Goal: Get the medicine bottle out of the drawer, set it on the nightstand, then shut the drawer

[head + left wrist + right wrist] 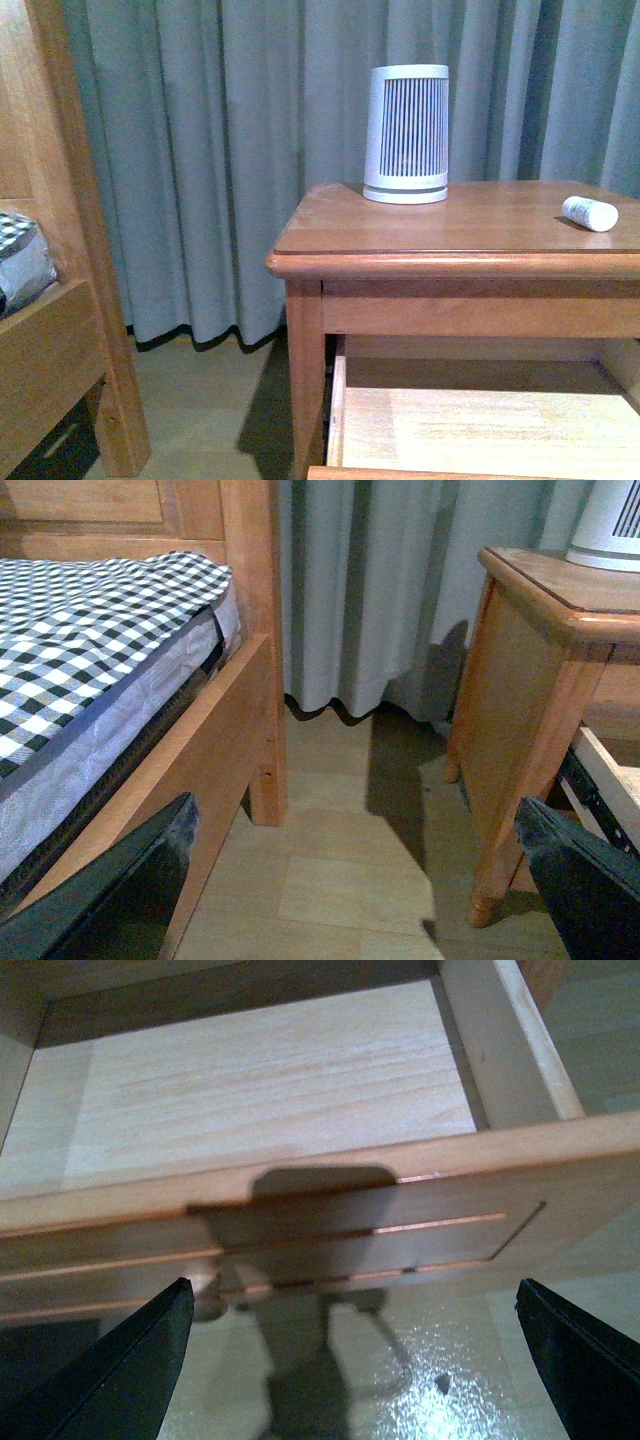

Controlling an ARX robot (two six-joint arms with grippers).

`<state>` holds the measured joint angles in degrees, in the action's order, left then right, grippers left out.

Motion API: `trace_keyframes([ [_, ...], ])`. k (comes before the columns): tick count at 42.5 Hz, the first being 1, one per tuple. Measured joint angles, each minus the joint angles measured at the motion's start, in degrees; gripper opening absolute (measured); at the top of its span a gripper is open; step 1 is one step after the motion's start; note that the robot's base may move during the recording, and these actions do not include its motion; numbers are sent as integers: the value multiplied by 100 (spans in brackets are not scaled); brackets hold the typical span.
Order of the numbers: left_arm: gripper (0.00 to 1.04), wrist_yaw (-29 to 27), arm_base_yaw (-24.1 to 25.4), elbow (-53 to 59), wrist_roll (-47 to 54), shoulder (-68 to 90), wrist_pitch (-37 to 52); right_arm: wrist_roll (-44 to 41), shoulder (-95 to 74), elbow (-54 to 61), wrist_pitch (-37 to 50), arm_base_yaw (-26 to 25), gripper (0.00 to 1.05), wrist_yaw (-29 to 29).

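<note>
The medicine bottle [589, 213] lies at right on the nightstand [450, 262]; the right gripper [350, 1360], spread wide and empty, faces the pulled-out drawer [300, 1230], likely to push it shut.

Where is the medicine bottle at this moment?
In the front view, the medicine bottle lies on its side on the nightstand top, near the right edge, to the right of the ribbed white device and above the open drawer.
</note>
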<state>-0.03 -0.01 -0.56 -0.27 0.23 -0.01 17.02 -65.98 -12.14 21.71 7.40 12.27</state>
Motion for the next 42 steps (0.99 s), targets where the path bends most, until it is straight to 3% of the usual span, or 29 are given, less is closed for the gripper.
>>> trace_keyframes([
  [8,98,0,0,0,0,0,0,-2,-2494,-448,1633,-59,98,9],
  [20,98,0,0,0,0,0,0,-350,-4293,-1327,2844,-179,98,494],
  [27,98,0,0,0,0,0,0,-977,-4933,-2203,3606,-455,98,809],
  [35,98,0,0,0,0,0,0,-1572,-5104,-3235,3421,-942,98,800],
  [42,98,0,0,0,0,0,0,-1698,-5073,-3335,2986,-1202,98,682],
])
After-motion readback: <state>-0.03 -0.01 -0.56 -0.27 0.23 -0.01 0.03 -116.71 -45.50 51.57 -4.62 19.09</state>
